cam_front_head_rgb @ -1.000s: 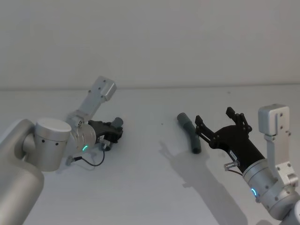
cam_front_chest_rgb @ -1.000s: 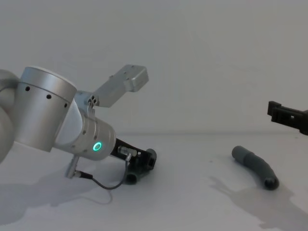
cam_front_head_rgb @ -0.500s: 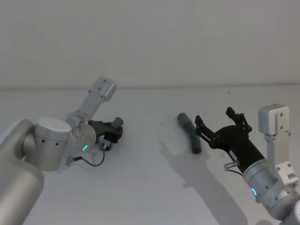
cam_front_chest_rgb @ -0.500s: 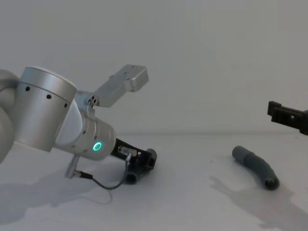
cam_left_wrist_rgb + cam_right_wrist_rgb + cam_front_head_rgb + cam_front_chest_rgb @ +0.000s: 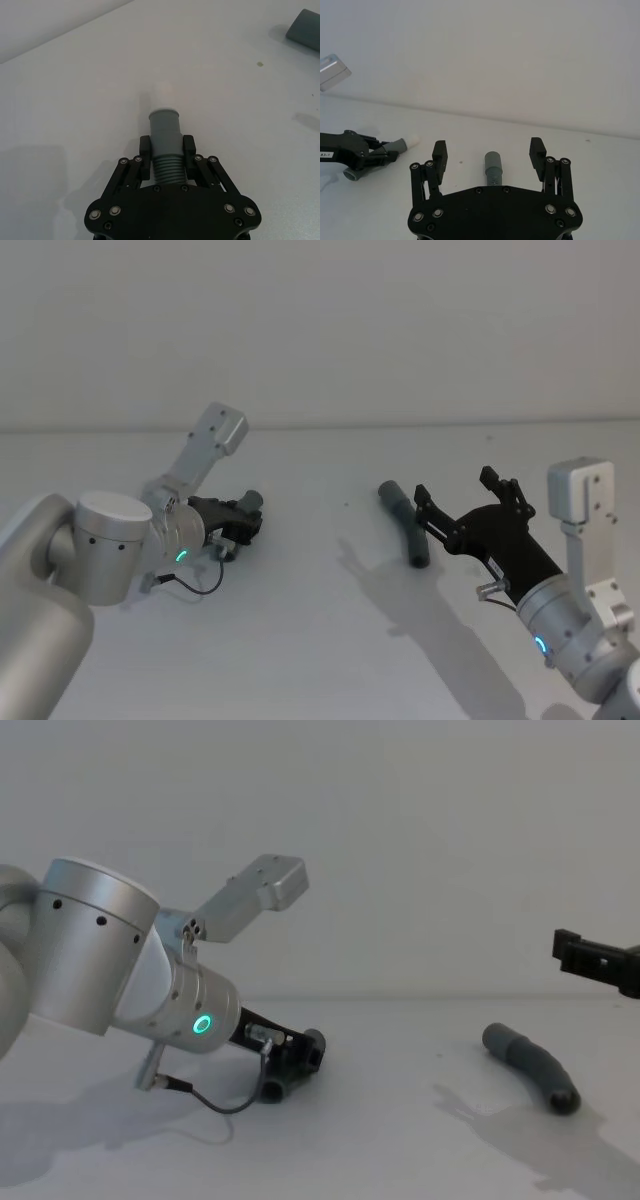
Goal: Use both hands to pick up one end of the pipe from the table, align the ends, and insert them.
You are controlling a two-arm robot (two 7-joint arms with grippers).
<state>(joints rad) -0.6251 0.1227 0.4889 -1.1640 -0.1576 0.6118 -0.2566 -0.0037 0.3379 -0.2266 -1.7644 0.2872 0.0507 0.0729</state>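
From the head view, my left gripper [image 5: 238, 524] sits low at the left of the table [image 5: 300, 640], clamped on the left pipe piece [image 5: 251, 501]. My right gripper [image 5: 455, 488] hovers spread wide just right of the right pipe piece [image 5: 405, 523], which lies bent and untouched. Bare table separates the two pieces.

The left wrist view adds the grip itself. My pads pinch the ribbed section, and the smooth collar points away from me. The other piece's end shows at a corner, well apart.

In the right wrist view the right piece lies ahead between my open fingers, touching neither.

The chest view, side on, shows that piece flat on the table with my right fingers above it at the edge and open air between. Whether the left piece's lower end touches the table, I cannot tell.
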